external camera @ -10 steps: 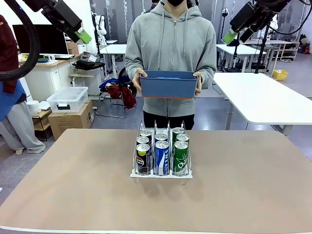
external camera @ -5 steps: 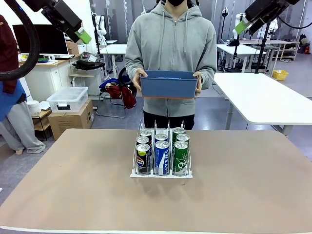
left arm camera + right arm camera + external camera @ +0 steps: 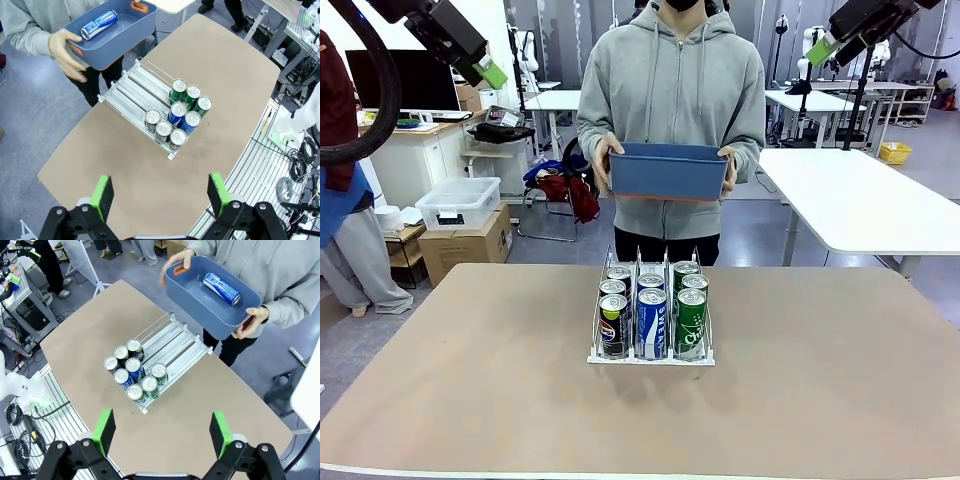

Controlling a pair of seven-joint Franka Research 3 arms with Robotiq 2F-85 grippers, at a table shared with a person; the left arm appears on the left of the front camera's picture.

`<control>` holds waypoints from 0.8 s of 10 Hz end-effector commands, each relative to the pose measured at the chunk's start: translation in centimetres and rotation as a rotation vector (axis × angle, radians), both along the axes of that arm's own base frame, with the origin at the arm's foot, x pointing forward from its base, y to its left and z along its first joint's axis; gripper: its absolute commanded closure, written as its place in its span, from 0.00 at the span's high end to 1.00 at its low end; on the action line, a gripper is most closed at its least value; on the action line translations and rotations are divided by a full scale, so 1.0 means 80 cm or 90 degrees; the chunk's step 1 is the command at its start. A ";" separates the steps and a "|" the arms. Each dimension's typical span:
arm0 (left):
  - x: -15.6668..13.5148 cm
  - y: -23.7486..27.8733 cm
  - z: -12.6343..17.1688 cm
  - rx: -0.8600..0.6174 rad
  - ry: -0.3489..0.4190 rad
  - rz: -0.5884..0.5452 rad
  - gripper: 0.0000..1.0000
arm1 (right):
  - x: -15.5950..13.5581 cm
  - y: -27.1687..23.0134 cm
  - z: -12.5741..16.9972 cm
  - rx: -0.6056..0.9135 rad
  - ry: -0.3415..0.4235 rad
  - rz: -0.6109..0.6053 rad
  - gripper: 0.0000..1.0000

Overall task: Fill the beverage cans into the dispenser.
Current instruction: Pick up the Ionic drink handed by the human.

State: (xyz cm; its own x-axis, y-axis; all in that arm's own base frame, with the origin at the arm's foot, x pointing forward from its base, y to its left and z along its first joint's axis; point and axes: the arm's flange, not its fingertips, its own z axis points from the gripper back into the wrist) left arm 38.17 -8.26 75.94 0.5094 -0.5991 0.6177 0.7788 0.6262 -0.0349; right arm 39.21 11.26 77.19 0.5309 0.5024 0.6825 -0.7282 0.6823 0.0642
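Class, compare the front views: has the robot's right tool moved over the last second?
Yes. The right tool has risen and shifted toward picture right, ending higher above the white side table.

1. The table has a flat tan top with rounded corners and a thin pale edge along its near side.
2. It stands on a grey floor, which shows beyond its far edge.
3. The dispenser sits directly on the top, about midway from left to right.
4. The wrist views show the dispenser's far end close to the table's far edge and its near end around the middle of the top.
5. Its white base lies flat on the top, and its three lanes run from the near side to the far side.
6. Cans stand in the near end of the lanes, on the dispenser and not on the tabletop.
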 end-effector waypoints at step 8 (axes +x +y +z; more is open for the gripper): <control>0.000 0.002 -0.001 -0.006 0.006 -0.006 1.00 | 0.001 0.000 0.001 -0.004 0.001 -0.003 1.00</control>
